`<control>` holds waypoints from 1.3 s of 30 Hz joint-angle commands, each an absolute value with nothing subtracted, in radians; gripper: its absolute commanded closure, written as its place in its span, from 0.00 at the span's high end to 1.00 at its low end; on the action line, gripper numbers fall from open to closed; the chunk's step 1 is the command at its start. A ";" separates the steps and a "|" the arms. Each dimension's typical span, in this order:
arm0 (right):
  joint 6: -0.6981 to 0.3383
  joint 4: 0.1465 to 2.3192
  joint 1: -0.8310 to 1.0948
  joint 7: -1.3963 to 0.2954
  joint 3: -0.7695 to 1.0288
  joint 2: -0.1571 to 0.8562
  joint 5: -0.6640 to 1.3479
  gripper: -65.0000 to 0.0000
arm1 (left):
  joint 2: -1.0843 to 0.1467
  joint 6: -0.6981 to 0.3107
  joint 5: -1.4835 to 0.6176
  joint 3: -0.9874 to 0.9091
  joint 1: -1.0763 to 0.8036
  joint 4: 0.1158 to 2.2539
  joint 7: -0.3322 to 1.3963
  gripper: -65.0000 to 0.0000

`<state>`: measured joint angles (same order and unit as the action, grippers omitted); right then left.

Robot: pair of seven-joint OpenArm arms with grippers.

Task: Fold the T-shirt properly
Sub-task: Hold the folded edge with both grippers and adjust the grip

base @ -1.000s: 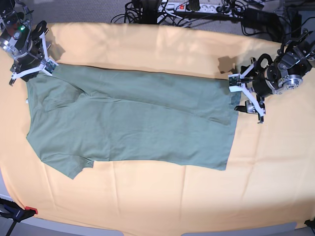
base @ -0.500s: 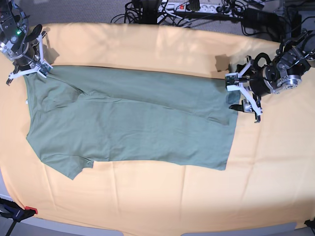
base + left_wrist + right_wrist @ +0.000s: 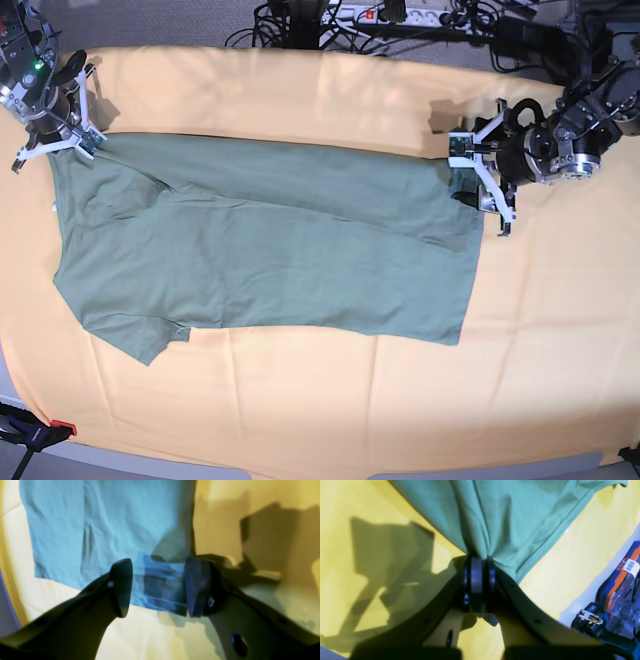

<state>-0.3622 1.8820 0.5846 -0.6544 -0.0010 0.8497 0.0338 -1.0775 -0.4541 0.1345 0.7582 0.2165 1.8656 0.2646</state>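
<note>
T-shirt (image 3: 270, 250), sage green and folded lengthwise, lies flat on the yellow-orange cloth (image 3: 330, 400), its shoulder corner pinched by the closed right gripper (image 3: 477, 580), its hem corner between the half-open left gripper (image 3: 158, 587).

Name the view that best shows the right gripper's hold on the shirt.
Right wrist view: the right gripper is shut on a bunched corner of the shirt, seen close up. The base view shows that gripper small at the shirt's far corner. The left wrist view does not show it, only the hem end.
</note>
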 commanded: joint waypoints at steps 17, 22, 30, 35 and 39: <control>-0.355 1.887 0.582 -0.674 0.007 0.870 0.022 0.31 | -1.100 -0.594 -0.035 0.752 0.366 1.879 0.342 0.54; -0.355 1.887 0.582 -0.674 0.007 0.870 0.022 0.31 | -1.100 -0.698 -0.069 0.752 0.382 1.879 0.342 0.54; -0.355 1.887 0.582 -0.674 0.007 0.870 0.022 0.31 | -1.100 -0.698 -0.007 0.752 0.372 1.877 0.342 0.54; -0.355 1.887 0.582 -0.674 0.007 0.870 0.022 0.31 | -1.100 -0.698 0.045 0.752 0.342 1.876 0.341 0.54; -0.355 1.887 0.582 -0.674 0.007 0.870 0.029 0.31 | -1.100 -0.698 0.077 0.752 0.323 1.876 0.342 0.54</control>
